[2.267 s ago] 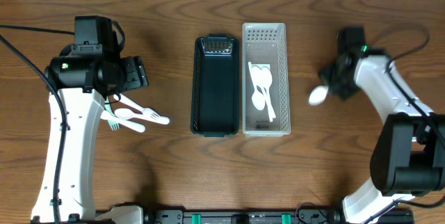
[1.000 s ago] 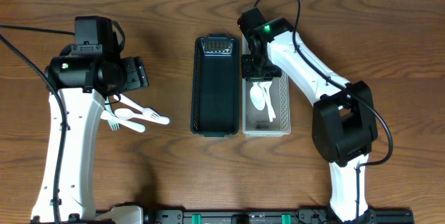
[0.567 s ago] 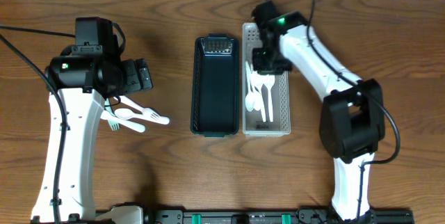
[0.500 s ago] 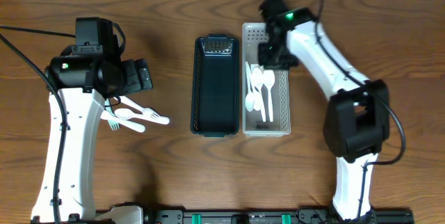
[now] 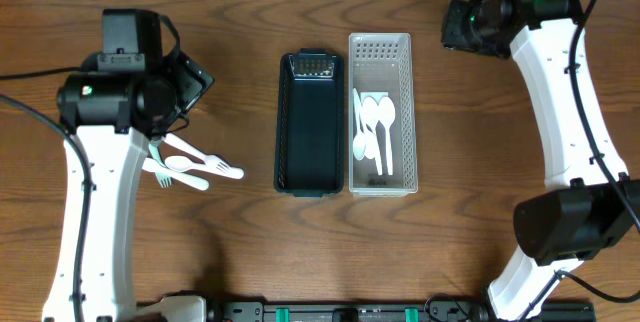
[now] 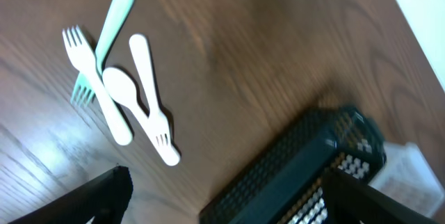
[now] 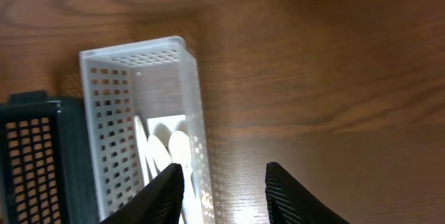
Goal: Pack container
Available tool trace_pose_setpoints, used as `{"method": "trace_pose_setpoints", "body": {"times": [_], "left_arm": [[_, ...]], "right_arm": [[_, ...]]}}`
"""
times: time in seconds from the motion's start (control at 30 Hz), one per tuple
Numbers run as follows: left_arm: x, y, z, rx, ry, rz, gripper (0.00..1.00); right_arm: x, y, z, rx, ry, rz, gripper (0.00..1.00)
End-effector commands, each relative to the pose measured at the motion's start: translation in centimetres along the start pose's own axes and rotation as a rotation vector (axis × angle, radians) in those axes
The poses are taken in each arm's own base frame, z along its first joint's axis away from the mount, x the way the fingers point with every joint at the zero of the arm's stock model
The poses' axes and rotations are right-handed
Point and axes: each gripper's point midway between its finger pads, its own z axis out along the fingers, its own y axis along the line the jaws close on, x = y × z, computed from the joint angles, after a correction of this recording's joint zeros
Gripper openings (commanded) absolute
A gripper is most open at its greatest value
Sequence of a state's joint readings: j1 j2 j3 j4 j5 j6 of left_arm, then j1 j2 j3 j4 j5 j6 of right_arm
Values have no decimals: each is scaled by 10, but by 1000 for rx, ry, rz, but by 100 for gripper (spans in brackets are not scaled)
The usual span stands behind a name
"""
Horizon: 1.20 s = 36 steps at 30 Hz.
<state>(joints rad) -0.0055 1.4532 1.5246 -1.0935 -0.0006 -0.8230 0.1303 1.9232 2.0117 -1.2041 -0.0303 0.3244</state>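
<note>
- The white container and the dark container sit side by side, touching, at the middle of the table, nearer its far edge.
- White spoons lie lengthwise in the white container; the dark one holds nothing.
- A loose pile of cutlery, white and teal forks with a white spoon, lies towards the table's left edge.
- The left gripper hangs above that pile, jaws spread wide, holding nothing.
- The right gripper hangs near the far edge, right of the white container, jaws parted and empty.

Overhead faces down; both wrists share dark basket.
</note>
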Motion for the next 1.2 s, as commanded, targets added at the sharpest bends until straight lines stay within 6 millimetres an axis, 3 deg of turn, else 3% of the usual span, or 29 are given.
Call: {"method": "trace_pose_setpoints", "body": {"times": [0.0, 0.17, 0.33, 0.6, 0.97, 1.17], "left_arm": [[4, 16, 47, -147, 48, -147, 91], [21, 26, 100, -274, 158, -151, 92], [32, 34, 132, -343, 220, -150, 92], [37, 40, 148, -387, 226, -220, 95], [62, 68, 175, -428, 258, -196, 95], [63, 69, 184, -403, 257, -150, 96]], "right_arm": [[-1, -6, 4, 6, 10, -3, 41], [0, -7, 4, 8, 13, -2, 41], [3, -8, 3, 16, 22, -5, 41], [4, -9, 3, 20, 28, -4, 41], [5, -12, 3, 24, 35, -1, 40], [6, -12, 3, 24, 36, 0, 40]]}}
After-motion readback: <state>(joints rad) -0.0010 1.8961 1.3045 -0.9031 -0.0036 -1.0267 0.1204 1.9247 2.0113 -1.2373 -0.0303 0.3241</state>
